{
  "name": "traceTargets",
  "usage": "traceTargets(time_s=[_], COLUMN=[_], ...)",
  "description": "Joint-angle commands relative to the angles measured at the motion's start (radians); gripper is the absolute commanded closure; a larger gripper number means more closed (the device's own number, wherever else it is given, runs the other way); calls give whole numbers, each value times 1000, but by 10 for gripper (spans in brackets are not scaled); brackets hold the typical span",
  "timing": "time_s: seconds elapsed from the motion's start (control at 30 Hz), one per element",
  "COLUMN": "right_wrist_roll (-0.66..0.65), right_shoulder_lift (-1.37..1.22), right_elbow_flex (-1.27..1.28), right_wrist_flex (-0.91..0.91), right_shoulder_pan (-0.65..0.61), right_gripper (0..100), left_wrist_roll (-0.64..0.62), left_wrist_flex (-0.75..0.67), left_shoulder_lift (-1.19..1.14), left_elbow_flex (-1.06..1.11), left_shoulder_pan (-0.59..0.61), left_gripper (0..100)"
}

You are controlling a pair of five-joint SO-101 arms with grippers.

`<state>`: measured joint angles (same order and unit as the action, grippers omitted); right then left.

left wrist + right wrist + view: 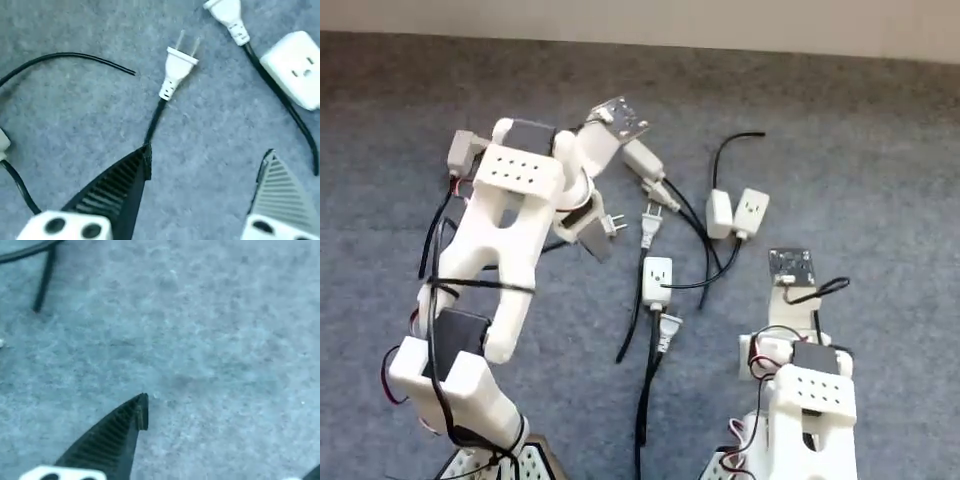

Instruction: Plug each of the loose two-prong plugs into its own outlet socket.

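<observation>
My left gripper (200, 170), jaws spread and empty, sits at the cord end of the two-prong plug (177, 70), whose long axis runs away from me, prongs leading.

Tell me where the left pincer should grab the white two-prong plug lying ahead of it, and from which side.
Grip the two-prong plug by its blocky white body, behind the prongs and ahead of the ribbed collar. It lies flat on the carpet, so come down from above, the open left pincer straddling its sides.
</observation>
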<state>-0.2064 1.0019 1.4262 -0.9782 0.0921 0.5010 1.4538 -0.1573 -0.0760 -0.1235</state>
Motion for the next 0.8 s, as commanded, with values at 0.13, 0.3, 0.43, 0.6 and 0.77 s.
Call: traceTargets(time_s=[0.13, 0.3, 0.43, 0.6, 0.77], right_wrist_roll=[-5, -5, -5, -5, -5], right_shoulder_lift=[15, 15, 15, 15, 15], right_elbow_flex=[10, 10, 10, 10, 7], right_wrist_flex=[64, 64, 64, 64, 62], right_shoulder_pan=[19, 21, 21, 22, 64], right_gripper=[495, 495, 495, 495, 495], left_wrist_roll=[52, 49, 43, -18, -23], left_wrist_flex=[-127, -218, -315, -313, -321], left_shoulder_lift=[48, 48, 45, 45, 47], left_elbow_flex=[51, 41, 53, 117, 246], left_shoulder_pan=[30, 54, 5, -156, -257], left_gripper=[667, 667, 667, 667, 667])
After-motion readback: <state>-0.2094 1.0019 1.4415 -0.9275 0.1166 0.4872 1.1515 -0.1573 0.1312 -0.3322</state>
